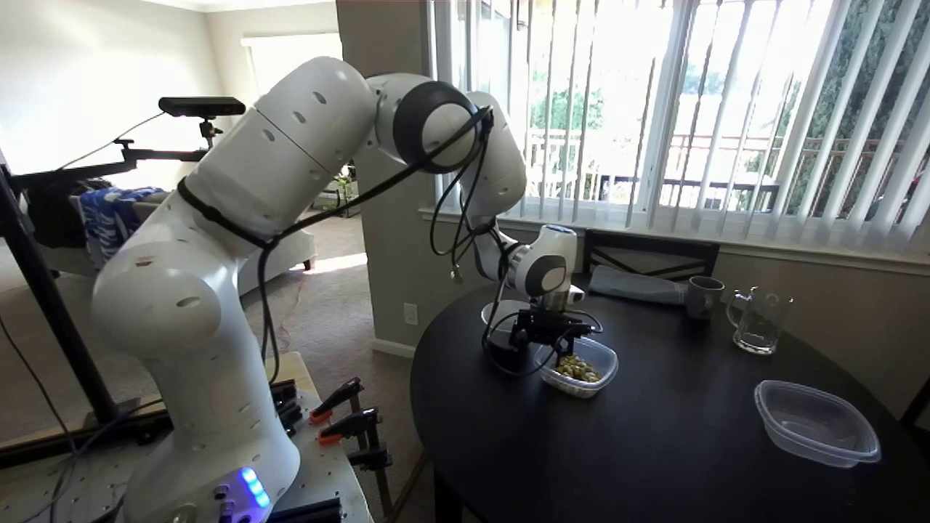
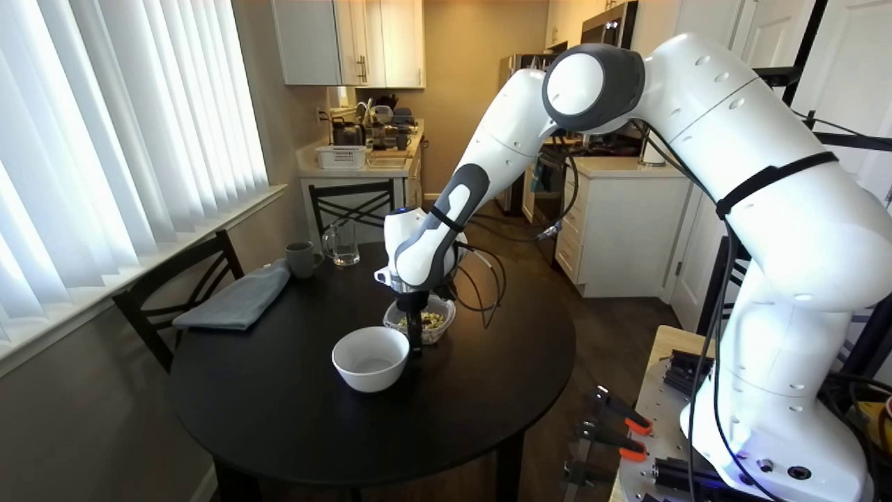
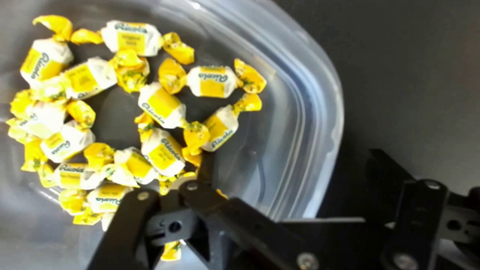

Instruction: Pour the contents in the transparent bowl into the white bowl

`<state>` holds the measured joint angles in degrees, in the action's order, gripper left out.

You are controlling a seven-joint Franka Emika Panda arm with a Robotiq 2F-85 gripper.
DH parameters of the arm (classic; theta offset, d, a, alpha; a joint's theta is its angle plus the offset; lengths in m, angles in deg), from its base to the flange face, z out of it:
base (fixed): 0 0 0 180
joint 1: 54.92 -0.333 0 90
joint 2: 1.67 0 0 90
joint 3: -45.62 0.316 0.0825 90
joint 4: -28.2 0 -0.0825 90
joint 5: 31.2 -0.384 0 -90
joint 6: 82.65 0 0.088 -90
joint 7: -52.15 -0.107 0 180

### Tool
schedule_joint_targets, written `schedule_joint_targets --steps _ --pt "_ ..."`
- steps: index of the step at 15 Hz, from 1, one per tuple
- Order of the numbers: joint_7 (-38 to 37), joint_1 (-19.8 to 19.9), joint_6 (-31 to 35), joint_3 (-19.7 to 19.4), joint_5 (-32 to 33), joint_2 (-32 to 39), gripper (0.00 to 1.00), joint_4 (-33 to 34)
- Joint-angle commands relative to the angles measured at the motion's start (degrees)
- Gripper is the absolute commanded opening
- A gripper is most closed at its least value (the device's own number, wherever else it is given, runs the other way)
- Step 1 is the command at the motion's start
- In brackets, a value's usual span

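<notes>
The contents are candies in yellow and white wrappers (image 3: 163, 108), seen as a yellowish-green heap in both exterior views (image 1: 578, 368) (image 2: 431, 320). They lie in the transparent bowl (image 1: 574, 388), which stands on the table; its rim curves through the wrist view (image 3: 337, 112). My gripper (image 3: 298, 165) is open and points down at the bowl's side. One finger is inside the bowl by the candies, the other outside it, with the bowl's wall between them. The white bowl (image 2: 371, 380) stands upright right beside the gripper (image 2: 415, 335); the arm and cables partly hide it in an exterior view (image 1: 500, 311).
The round black table (image 1: 654, 436) also holds a clear flat container (image 1: 799, 439), a glass mug (image 1: 759, 323), a grey mug (image 1: 703, 296) and a folded grey cloth (image 2: 240, 296). A dark chair (image 2: 178, 293) stands at the window side. Loose cables hang around the wrist.
</notes>
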<state>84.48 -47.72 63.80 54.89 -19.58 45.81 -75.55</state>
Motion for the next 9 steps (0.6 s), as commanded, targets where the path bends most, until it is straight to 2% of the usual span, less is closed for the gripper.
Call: schedule_joint_targets --steps 1,2,3,9 --pt "2.95 3.16 3.89 2.19 -1.95 -3.31 1.0 -5.01" --pt "3.32 3.87 4.63 2.71 -2.04 -3.58 0.84 -5.59" --pt "3.64 4.47 5.38 3.16 -2.06 -3.9 0.74 -6.21" --pt "6.51 8.36 11.57 6.11 -2.77 -6.83 0.34 -11.81"
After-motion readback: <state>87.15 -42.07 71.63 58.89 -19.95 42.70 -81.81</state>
